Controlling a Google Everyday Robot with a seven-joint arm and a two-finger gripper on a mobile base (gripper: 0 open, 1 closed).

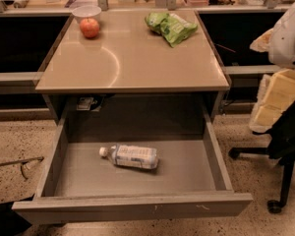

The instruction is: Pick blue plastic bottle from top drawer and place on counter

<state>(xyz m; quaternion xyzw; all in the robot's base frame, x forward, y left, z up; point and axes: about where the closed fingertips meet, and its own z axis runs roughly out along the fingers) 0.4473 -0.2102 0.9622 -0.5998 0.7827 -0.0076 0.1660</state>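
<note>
The blue plastic bottle (131,156) lies on its side on the floor of the open top drawer (132,205), white cap pointing left, a little left of the drawer's middle. The drawer is pulled fully out below the beige counter (132,63). My gripper (274,100) shows as white and cream parts at the right edge of the view. It is beside the counter's right side, above and to the right of the drawer, well apart from the bottle.
On the counter's far edge are a red apple (89,27) in front of a white bowl (86,12) at the left and a green snack bag (170,26) at the right. A black office chair (284,146) stands on the floor right of the drawer.
</note>
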